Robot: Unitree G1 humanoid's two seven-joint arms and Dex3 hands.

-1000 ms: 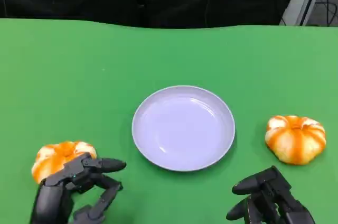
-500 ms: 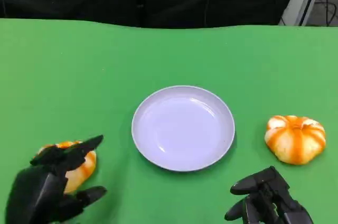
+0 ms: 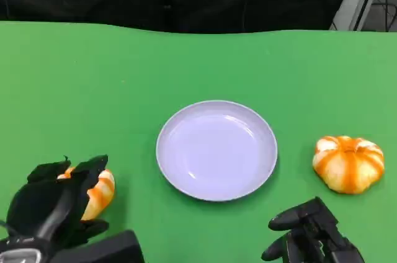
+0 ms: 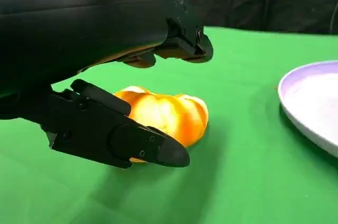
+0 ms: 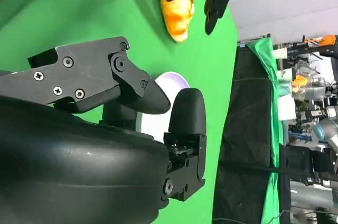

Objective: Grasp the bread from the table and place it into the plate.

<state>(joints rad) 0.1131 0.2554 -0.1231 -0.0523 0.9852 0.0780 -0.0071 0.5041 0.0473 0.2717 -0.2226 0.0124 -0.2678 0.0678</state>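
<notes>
Bread on the green desk (image 3: 93,77) comes as two orange-and-cream, pumpkin-ribbed buns either side of the pale lilac plate (image 3: 216,149): the right bun (image 3: 348,164) lies bare, and the near-left bun (image 3: 97,191) is half covered by the left robot hand (image 3: 53,204). The left wrist view shows that robot hand's fingers (image 4: 121,139) spread around the bun on the desk, one low beside it and others arched above; whether they touch it I cannot tell. Near right, the right robot hand (image 3: 307,232) hangs loosely open, holding nothing, well apart from the right bun.
</notes>
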